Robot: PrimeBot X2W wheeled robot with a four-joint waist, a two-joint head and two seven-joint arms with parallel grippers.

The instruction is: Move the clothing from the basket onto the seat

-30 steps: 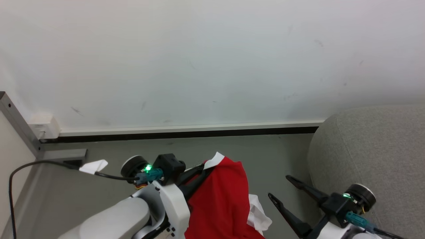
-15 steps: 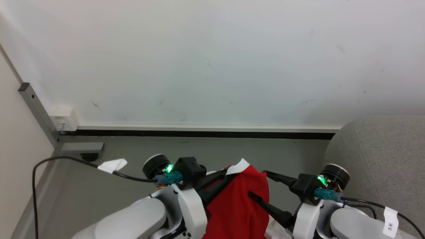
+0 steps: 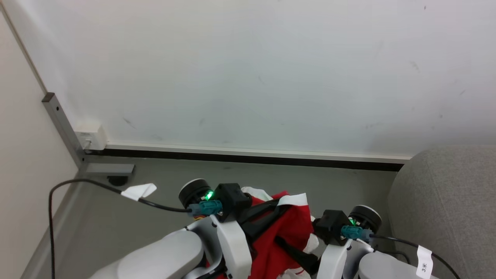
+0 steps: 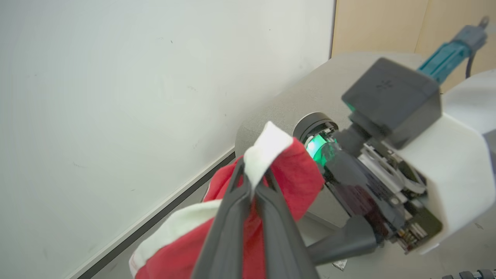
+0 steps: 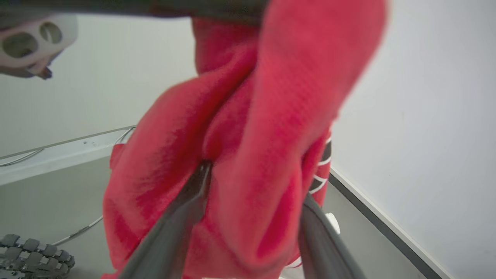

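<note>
Before the white wall point(image 3: 248, 77), the left gripper point(image 4: 252, 186) clamps the clothing point(image 4: 300, 176) by its trim, so it hangs free. The right gripper point(image 5: 254, 186), almost fully open at lower centre, perhaps steadies a fold.

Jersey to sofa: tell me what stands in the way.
Nothing visible does. The jersey hangs from the shut left pincer; toward the sofa on the right lie bare floor and the robot's own right arm.
</note>
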